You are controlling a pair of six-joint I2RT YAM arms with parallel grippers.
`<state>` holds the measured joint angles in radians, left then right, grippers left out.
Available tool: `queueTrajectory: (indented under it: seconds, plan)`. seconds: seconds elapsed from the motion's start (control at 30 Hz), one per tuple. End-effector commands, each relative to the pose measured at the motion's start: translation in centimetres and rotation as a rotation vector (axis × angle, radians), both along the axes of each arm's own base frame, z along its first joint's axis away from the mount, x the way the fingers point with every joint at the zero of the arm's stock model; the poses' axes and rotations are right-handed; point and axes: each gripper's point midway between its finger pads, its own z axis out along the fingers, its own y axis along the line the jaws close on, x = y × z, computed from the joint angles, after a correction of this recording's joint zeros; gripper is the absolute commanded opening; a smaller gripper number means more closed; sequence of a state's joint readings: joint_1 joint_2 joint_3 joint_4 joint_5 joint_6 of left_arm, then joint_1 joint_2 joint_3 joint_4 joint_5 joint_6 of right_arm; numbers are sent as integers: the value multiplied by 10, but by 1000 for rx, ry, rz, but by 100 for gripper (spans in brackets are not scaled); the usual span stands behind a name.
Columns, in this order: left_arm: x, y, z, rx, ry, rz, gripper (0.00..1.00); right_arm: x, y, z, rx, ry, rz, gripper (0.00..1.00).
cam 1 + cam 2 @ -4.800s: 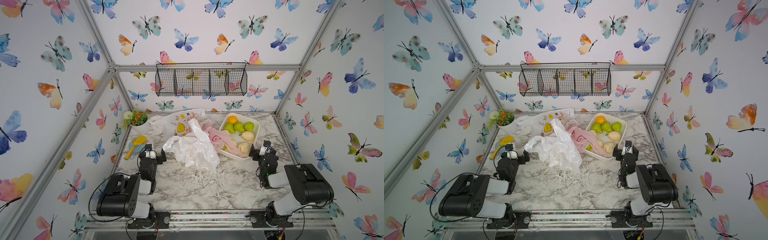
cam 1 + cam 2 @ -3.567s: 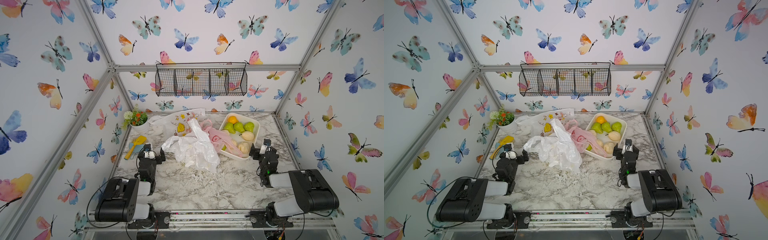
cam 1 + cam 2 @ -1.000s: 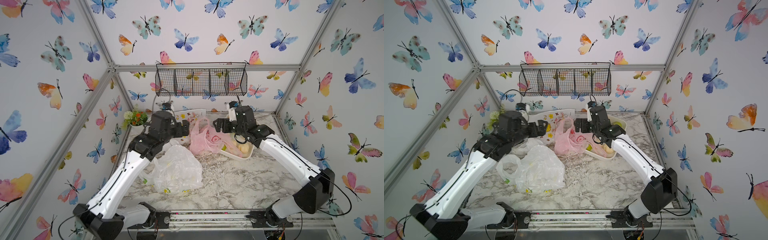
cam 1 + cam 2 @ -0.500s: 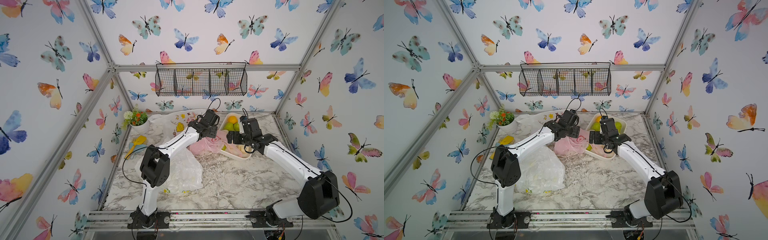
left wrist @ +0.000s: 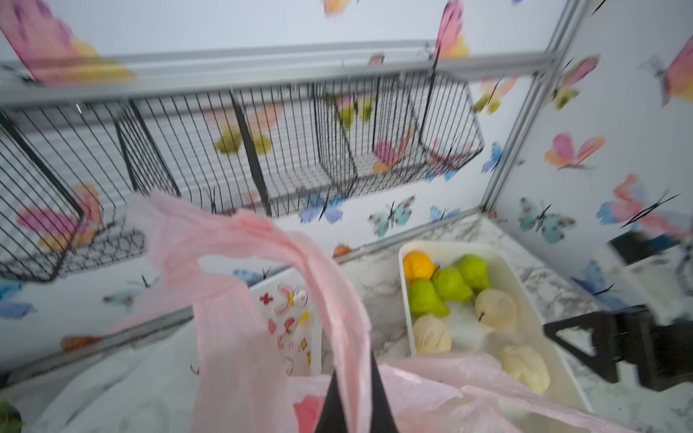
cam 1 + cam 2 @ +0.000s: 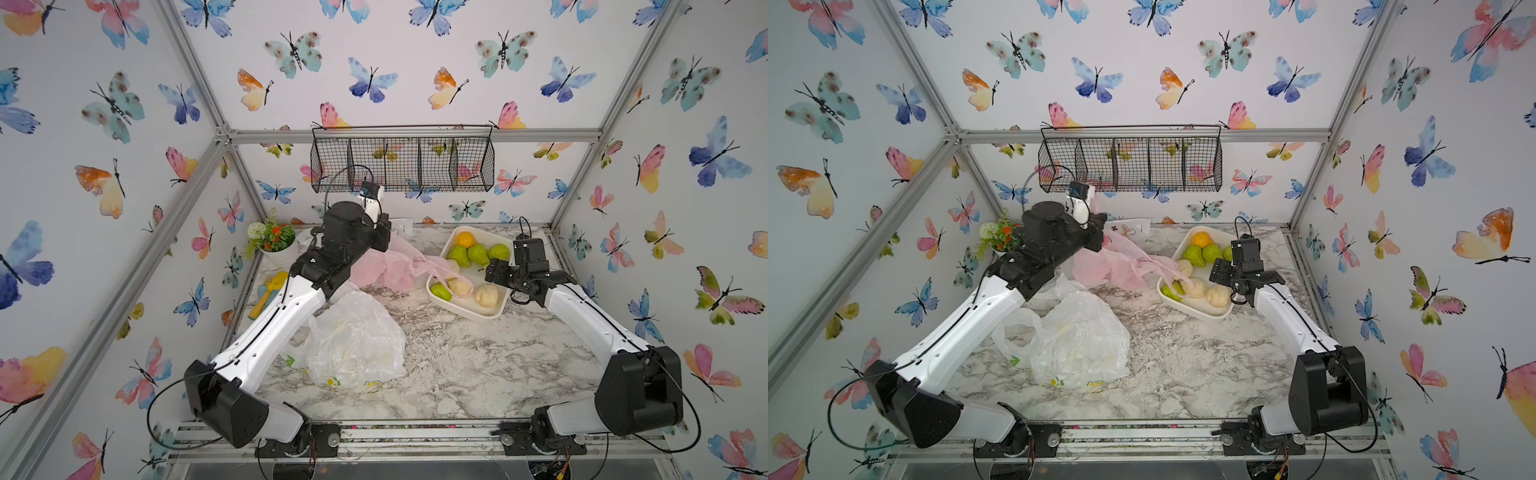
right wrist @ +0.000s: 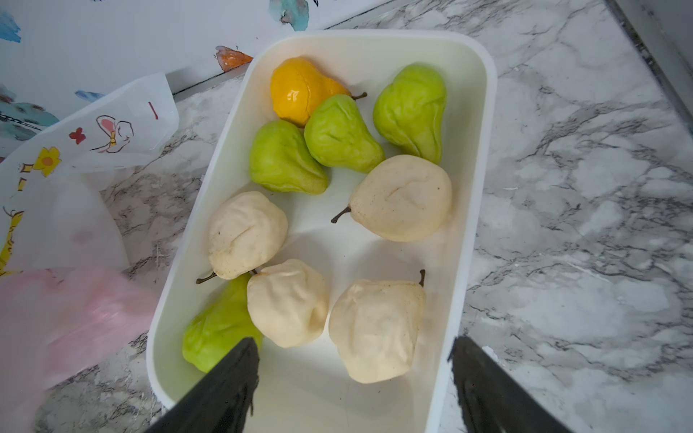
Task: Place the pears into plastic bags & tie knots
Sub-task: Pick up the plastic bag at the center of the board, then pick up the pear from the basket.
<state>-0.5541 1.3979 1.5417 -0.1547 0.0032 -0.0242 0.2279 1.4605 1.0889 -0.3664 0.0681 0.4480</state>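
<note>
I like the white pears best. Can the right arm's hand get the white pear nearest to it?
Probably yes. The right hand hangs open over the white tray, with that white pear right in front of it. Nothing covers the pear; the pink bag lies toward the tray's other side.

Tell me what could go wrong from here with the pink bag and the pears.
1. The left gripper is shut on one thin handle of the pink bag; it might slip or tear.
2. The bag drapes over the tray's rim onto pears; lifting it could drag the tray or roll fruit out.
3. The right gripper hangs open over tightly packed cream pears; closing may shove neighbours.
</note>
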Motion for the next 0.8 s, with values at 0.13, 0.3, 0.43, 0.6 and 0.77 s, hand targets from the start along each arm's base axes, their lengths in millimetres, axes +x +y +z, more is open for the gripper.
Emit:
queueTrajectory:
  seconds: [0.13, 0.3, 0.43, 0.6, 0.77]
  plan:
    - [-49, -30, 60, -59, -104, -270, 0, 9, 2, -34, -46, 119, 1, 84]
    - [-70, -22, 41, -66, -28, -304, 0, 19, 36, -48, -20, 151, 107, 86]
    - [-74, -27, 20, -70, 54, -349, 0, 27, 61, -68, -84, 200, 181, 89]
    - [-76, -26, 13, -71, 88, -383, 0, 26, 66, -97, -133, 294, 237, 90]
    - [-72, -22, 8, -112, 110, -402, 0, 20, 72, -122, -133, 358, 273, 91]
